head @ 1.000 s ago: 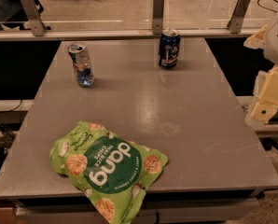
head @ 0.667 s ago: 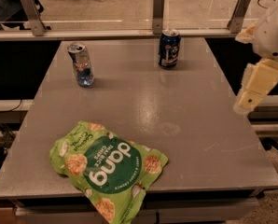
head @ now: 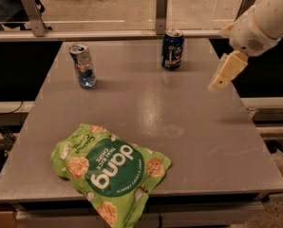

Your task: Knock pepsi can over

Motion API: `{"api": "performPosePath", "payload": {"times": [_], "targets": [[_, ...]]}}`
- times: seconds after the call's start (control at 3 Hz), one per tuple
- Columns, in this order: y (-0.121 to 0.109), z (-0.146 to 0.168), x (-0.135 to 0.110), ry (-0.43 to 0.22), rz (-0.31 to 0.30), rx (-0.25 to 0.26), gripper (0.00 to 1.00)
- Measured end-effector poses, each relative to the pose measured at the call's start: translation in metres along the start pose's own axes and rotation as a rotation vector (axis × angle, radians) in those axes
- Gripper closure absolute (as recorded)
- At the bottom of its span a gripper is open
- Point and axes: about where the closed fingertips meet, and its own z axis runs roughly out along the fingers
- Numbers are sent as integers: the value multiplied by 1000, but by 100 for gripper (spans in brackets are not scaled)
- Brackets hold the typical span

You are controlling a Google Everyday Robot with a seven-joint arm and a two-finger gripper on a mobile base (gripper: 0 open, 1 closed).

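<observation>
pepsi can (head: 172, 50) upright near far edge of the bench (head: 189, 141) | claw (head: 221, 77) hangs to its right, well clear, spread wide | I'd swing left and hit near the rim so it tips, not slides

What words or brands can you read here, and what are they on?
"dang": green chip bag, upside down.
Bag's smaller print: too blurred.
pepsi can: logo only, lettering unreadable.
slim silver can: nothing legible.
gripper, above the right edge of the table: no text.
</observation>
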Motion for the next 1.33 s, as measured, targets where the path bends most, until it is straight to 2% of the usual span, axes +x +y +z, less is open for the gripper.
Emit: {"api": "performPosePath", "payload": {"times": [0.67,1.0,1.33], "targets": [[-66,72,-25,-250,81,18,0],[-83,100,-42,-370,125,-8,0],[-87,121,-61,-476,160,-62,0]]}}
